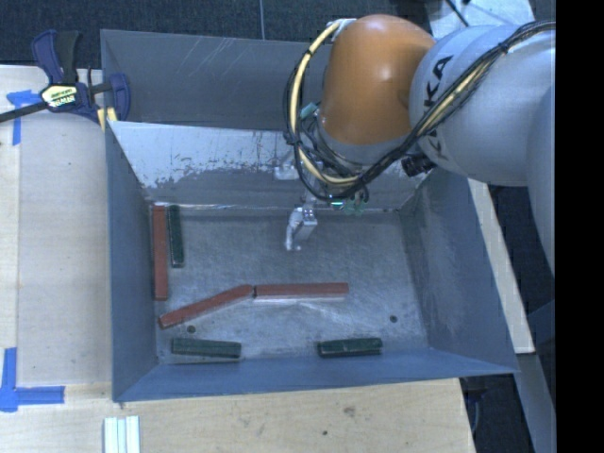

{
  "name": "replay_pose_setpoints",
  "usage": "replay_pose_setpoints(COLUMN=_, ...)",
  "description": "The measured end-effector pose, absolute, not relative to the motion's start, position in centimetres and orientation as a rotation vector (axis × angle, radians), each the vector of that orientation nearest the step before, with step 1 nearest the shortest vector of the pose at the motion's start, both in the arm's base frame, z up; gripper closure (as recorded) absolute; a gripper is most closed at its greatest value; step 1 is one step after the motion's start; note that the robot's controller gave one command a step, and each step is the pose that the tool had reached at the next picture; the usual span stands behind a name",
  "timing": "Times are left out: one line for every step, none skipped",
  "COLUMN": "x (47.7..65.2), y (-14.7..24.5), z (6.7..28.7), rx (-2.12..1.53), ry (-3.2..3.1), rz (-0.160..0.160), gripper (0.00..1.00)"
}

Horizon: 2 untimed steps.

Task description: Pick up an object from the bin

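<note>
End effector [300, 228] at upper centre of bin [127, 253], open or closed: cannot tell. Nearest below in frame: horizontal red-brown bar [300, 291]. Descend vertically, straddle narrow width, stay clear of adjoining diagonal bar [206, 307]

— What sort of place is this?
— A robotics lab, a test cell. A bulky grey industrial robot arm [500, 83] with an orange domed wrist cover [373, 74] reaches into a grey sheet-metal bin [132, 253].
— And inside it?
— Plain test pieces: flat red-brown bars [300, 291] and dark green bars [349, 347].
</note>
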State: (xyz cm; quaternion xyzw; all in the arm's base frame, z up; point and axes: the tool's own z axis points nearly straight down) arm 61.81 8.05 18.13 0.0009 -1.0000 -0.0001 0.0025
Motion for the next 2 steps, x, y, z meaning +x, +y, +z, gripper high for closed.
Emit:
replay_pose_setpoints(x=62.0, y=8.0, z=18.6, rx=0.001, ry=-3.145, rz=-0.001, gripper=0.00)
replay_pose_setpoints(x=59.6, y=7.4, z=12.7, rx=-0.045, ry=-3.149, rz=-0.001, gripper=0.00)
